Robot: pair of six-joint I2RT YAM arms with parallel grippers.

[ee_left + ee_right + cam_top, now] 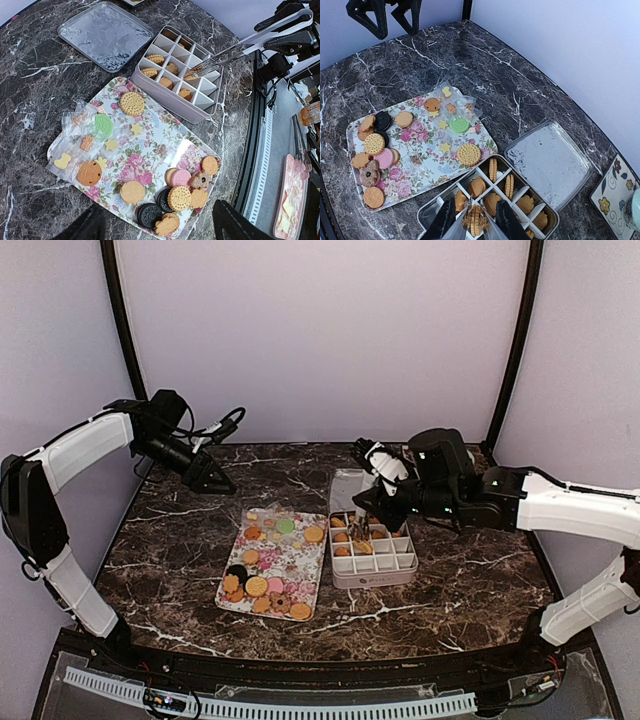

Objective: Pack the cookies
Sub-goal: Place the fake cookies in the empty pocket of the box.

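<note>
1. Left gripper (212, 480): jaws spread wide with nothing between them. It is raised above the far left of the marble table (470, 580), well apart from the tray.
2. Right gripper (472, 231): clamped on a pair of metal tongs (250, 44) and poised over the divided box (170, 102).
3. Tongs: the tips pinch one tan cookie (476, 217) on edge, over a compartment of the box.
4. Cookies (180, 197): most lie on the floral tray (145, 160), clustered at its near end. A few small ones sit in clear wrappers (87, 142) at its far end. More rest in several box compartments (156, 59).
5. Tray: flat on the table, just beside the box on its left.
6. Lid (105, 32): flat on the table, just beyond the box.
</note>
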